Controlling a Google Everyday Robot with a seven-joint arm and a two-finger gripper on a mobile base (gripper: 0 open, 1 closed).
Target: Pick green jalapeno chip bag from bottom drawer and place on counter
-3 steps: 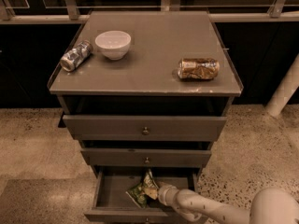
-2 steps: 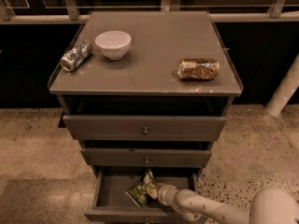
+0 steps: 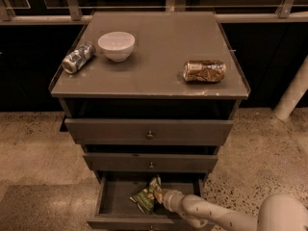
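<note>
My gripper (image 3: 164, 199) is low inside the open bottom drawer (image 3: 115, 198), poking in from the right. The green jalapeno chip bag (image 3: 146, 199) sits in that drawer, right against the gripper's tip, on its left. I cannot tell if the gripper is squeezing the bag.

Smooth plastic end effector (image 3: 162, 196) sits in matt metal bottom drawer (image 3: 114, 199) against glossy foil green jalapeno chip bag (image 3: 145, 199).
</note>
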